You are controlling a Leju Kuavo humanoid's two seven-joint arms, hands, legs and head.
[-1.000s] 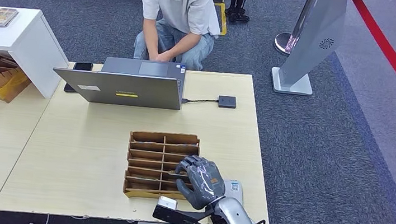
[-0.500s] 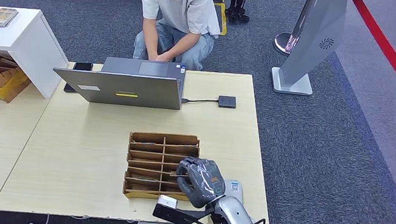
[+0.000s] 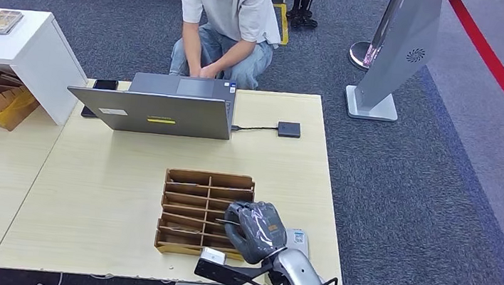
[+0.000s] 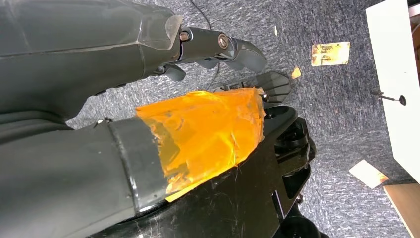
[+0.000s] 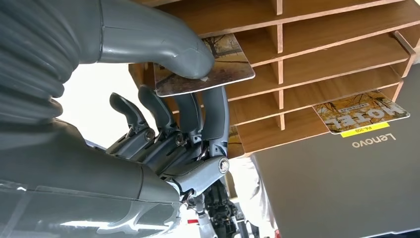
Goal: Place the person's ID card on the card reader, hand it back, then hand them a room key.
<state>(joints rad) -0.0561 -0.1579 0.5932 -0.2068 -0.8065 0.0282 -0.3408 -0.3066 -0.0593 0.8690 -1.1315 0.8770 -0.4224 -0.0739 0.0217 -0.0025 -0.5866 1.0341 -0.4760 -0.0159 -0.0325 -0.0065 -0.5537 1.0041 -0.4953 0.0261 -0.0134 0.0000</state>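
— What's changed in the last second?

— The right hand [image 3: 255, 230] has closed down over the card rack [image 3: 187, 210] on the desk [image 3: 99, 197]. Thumb and fingers [image 5: 208, 116] now pinch a room key [image 5: 208, 67] at a slot's mouth.

— So the key is out?

— Not fully; its far edge sits just at the rack. Pulling it free comes next, I'd judge.

— Left hand [image 4: 148, 54]?

— Hanging by the floor, fingers open, holding nothing.
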